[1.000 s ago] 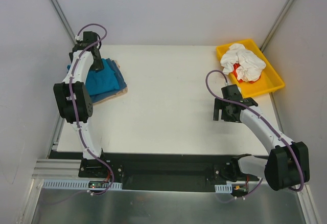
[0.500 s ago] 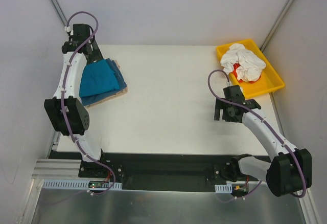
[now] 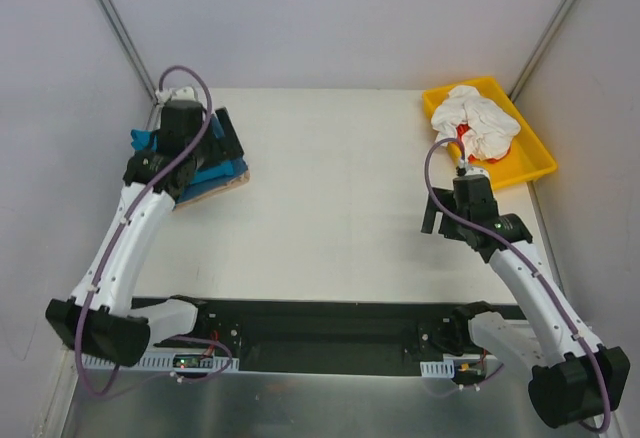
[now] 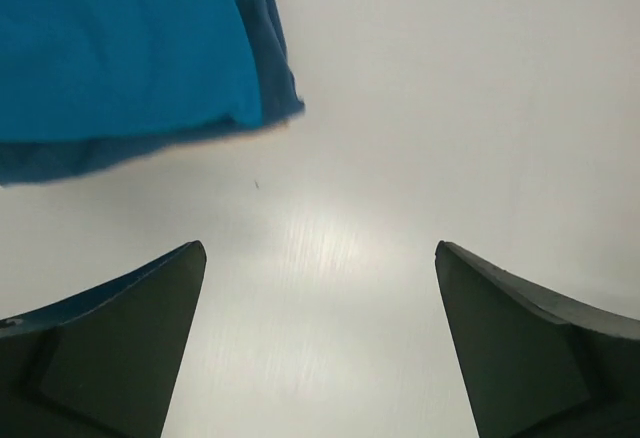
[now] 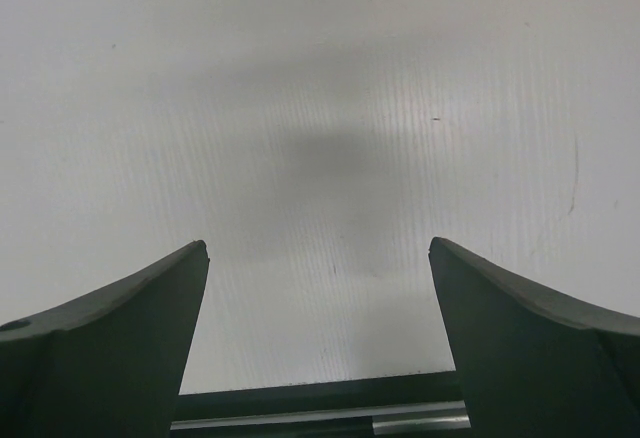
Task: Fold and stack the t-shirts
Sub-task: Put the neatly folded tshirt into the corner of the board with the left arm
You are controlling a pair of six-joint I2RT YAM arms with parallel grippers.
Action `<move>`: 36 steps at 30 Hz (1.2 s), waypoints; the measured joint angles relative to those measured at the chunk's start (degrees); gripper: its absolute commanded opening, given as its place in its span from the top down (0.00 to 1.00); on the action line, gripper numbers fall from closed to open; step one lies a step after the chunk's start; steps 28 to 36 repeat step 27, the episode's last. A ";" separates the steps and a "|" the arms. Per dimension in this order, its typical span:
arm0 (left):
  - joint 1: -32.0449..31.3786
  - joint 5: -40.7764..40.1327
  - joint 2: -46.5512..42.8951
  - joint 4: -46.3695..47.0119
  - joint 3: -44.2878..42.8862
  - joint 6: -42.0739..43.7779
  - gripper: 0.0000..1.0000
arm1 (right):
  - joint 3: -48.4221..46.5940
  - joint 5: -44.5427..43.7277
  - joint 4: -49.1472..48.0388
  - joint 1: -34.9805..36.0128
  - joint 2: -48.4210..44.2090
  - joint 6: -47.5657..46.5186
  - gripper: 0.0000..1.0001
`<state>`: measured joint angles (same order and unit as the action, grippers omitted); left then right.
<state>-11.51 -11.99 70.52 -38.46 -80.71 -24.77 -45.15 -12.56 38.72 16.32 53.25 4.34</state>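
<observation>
Left arm has swung back off the stack. Left gripper [image 4: 318, 250] is spread, empty, over bare table [image 3: 340, 208] just off the shirts' edge. The stack lies well apart from the yellow tray [image 3: 535, 166], across the table: teal shirt [image 4: 120, 48] on top, darker blue shirt [image 4: 278, 78] under it, beige shirt [image 3: 215, 190] lowest. Right gripper [image 5: 318, 248] has eased back near the tray, spread, empty. Stack looks released; the crumpled white cloth [image 3: 482, 123] in the tray is likely next
</observation>
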 measured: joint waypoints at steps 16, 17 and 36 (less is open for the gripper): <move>-4.68 10.56 -31.04 10.62 46.62 -11.98 0.01 | 9.99 12.83 -10.47 0.00 -11.65 -0.68 0.03; -4.68 10.56 -32.79 10.86 47.78 -12.11 0.01 | 11.06 12.83 -11.37 0.00 -13.05 -0.66 0.03; -4.68 10.93 -41.20 12.04 53.77 -13.86 0.01 | 18.03 12.85 -12.79 0.00 -21.33 -0.55 0.03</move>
